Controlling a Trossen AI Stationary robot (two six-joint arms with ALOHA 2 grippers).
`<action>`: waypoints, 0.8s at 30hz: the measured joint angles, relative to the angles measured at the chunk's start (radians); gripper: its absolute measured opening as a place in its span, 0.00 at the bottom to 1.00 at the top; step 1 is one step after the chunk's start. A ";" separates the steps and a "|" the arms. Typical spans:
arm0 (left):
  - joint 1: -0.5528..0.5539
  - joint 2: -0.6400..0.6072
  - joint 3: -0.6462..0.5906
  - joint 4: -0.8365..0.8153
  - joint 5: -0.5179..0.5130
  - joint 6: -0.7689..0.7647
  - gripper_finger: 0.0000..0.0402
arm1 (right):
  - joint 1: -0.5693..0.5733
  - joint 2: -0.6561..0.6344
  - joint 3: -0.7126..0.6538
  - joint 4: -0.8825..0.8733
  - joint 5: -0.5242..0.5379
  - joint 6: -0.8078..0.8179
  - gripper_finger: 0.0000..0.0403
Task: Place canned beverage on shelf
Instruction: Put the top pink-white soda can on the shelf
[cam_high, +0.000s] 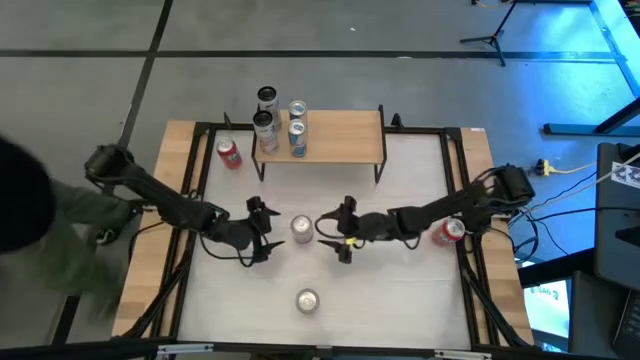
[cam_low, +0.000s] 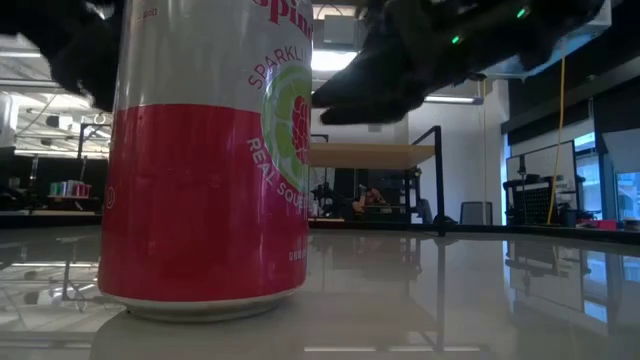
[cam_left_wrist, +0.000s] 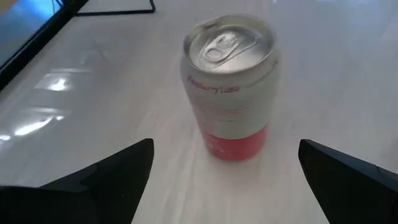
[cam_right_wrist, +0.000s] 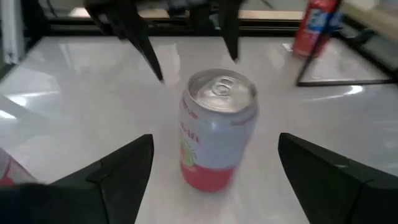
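A silver-and-red raspberry-lime can stands upright on the white tabletop at mid-table. It also shows in the left wrist view and the right wrist view. My left gripper is open just left of the can, my right gripper open just right of it. Both point at the can and neither touches it. In each wrist view the can stands ahead of the open fingers. The light-wood shelf stands at the table's far side, with cans at its left end.
A second silver-and-red can stands near the front edge and fills the low view. A red can stands left of the shelf, another at the right edge beside my right arm. A person in green stands at the left.
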 joint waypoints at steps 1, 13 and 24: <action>0.007 0.008 -0.036 0.065 0.003 0.009 0.97 | -0.011 0.022 0.000 0.039 -0.026 -0.003 0.85; 0.086 0.090 -0.155 0.482 0.052 0.138 0.97 | -0.070 0.155 0.003 0.259 -0.081 -0.052 0.85; 0.147 0.126 -0.155 0.525 0.147 0.163 0.97 | -0.086 0.260 0.055 0.341 -0.097 -0.053 0.85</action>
